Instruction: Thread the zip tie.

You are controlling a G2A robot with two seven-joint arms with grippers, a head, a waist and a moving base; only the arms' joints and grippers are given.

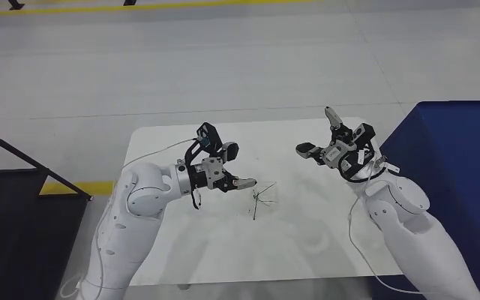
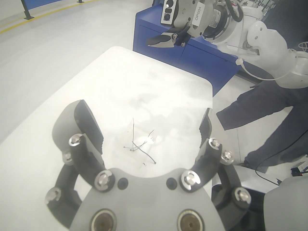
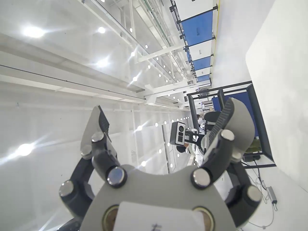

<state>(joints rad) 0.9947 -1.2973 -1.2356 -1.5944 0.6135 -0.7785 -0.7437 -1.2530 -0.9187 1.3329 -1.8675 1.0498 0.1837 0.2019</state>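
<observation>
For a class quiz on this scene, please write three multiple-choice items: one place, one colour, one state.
1. Where do the zip ties lie? A in a tray; B on the table, before the left gripper; C on a shelf.
2. What colour is the table top? A white; B green; C red.
3. How is the right gripper? A shut on a zip tie; B shut, empty; C open, empty.
Key: 1 B, they lie loose there; 2 A, its surface is white; 3 C, fingers apart, nothing between.
</observation>
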